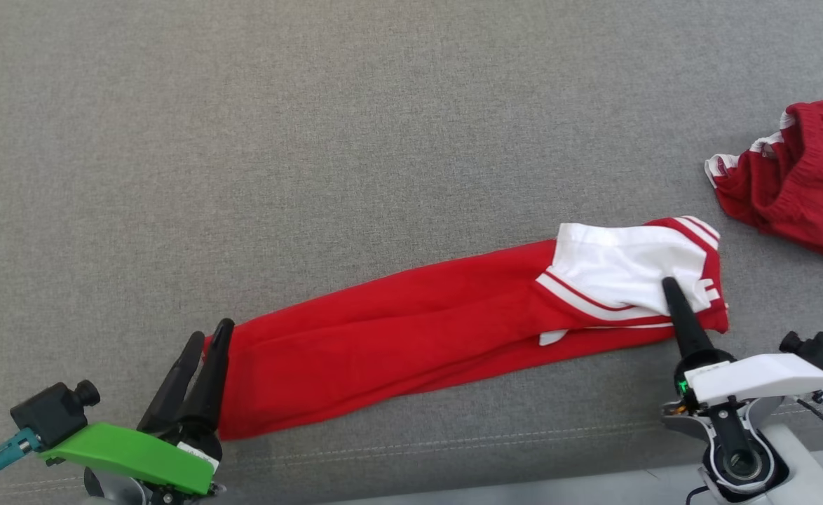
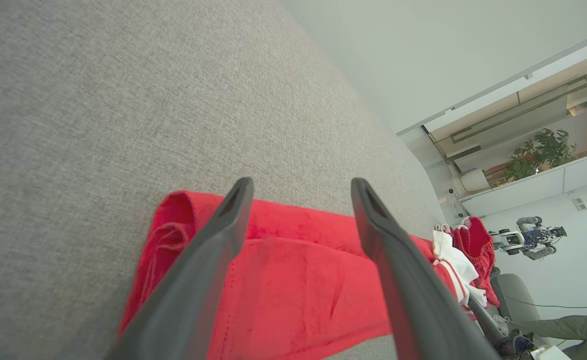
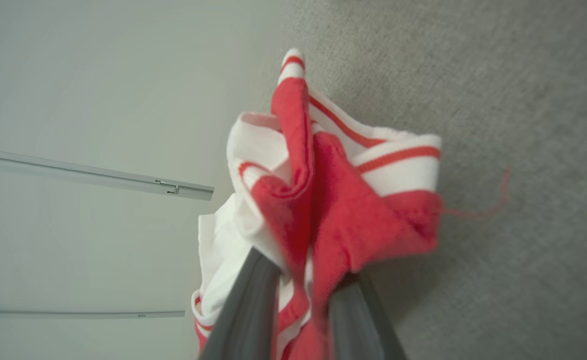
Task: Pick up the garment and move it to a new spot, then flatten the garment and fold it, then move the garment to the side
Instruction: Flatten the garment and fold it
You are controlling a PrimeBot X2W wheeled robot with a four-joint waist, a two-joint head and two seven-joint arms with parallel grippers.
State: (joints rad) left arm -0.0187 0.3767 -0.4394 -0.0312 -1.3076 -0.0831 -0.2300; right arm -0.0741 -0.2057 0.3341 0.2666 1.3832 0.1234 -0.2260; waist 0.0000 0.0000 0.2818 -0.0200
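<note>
The left gripper (image 1: 209, 331) sits at the near left, right at the plain red end of the garment (image 1: 411, 330). Its fingers (image 2: 208, 260) are wide apart and hold nothing; the red cloth lies under them. I think it is staying open there, not about to grab that end.

The right gripper (image 3: 303, 272) is at the near right. It is pinched tight on the white-and-red striped end, with cloth bunched up in its grip.

The garment lies long and mostly flat on the grey seat (image 1: 313, 140), from one gripper to the other. Its white part is folded over on top at the right. It is already folded and only the right gripper holds it, so this seems to be the last step, the move to the side.

Farther off at the right, well apart, lies a red heap (image 1: 797, 175) of other clothes.
</note>
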